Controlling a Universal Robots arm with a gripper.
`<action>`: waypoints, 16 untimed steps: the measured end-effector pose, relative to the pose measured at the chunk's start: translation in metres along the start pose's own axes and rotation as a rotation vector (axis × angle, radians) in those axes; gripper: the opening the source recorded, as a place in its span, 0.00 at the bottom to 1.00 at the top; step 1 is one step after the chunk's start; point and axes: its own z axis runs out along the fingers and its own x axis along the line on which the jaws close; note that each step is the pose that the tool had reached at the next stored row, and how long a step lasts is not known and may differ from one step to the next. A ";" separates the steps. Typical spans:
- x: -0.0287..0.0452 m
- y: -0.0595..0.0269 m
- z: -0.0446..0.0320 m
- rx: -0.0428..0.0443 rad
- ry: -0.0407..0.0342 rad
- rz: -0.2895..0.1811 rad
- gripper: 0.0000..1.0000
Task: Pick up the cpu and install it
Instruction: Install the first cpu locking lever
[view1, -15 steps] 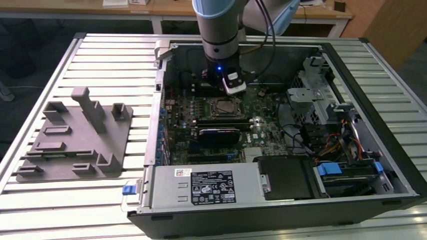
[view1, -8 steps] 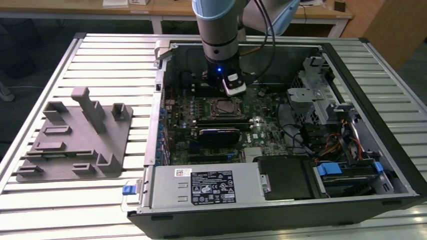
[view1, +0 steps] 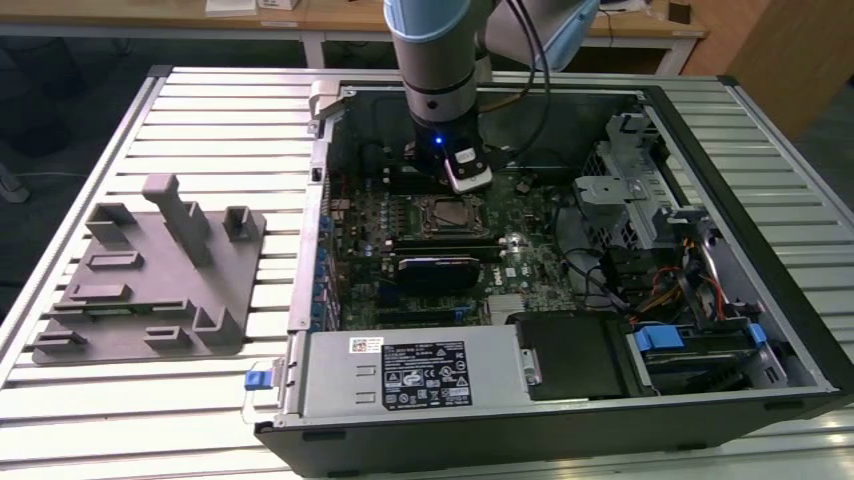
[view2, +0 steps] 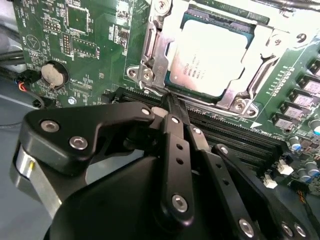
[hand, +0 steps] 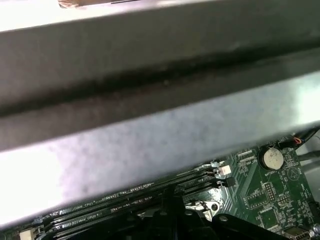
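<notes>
An open desktop computer case (view1: 534, 250) lies on its side on a ribbed metal table (view1: 200, 110), with wooden desks behind it. On the exterior view's left, close beside the case, sits a grey plastic fixture (view1: 147, 280). Inside the case a green circuit board (view1: 521, 260) faces up, with a power supply box (view1: 414, 370) at the near edge.

The robot arm (view1: 434, 60) reaches straight down into the case from above, its wrist just over the board.

In the second wrist view the gripper (view2: 167, 100) has its black fingers (view2: 175, 135) pressed together to a narrow tip, holding nothing. The cpu (view2: 207, 62), a silvery square chip, lies flat inside the metal-framed socket (view2: 150, 55), directly beyond the fingertips and very near them. Dark memory slots (view2: 235, 135) run between the gripper and the socket. A round coin battery (view2: 53, 74) sits off to one side on the board.
</notes>
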 end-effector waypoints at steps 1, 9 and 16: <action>0.0000 0.0001 0.0001 -0.0033 0.0009 0.001 0.11; -0.0005 0.0010 -0.0030 -0.0084 0.0017 0.002 0.11; -0.0020 0.0031 -0.0131 -0.0021 0.0003 0.000 0.11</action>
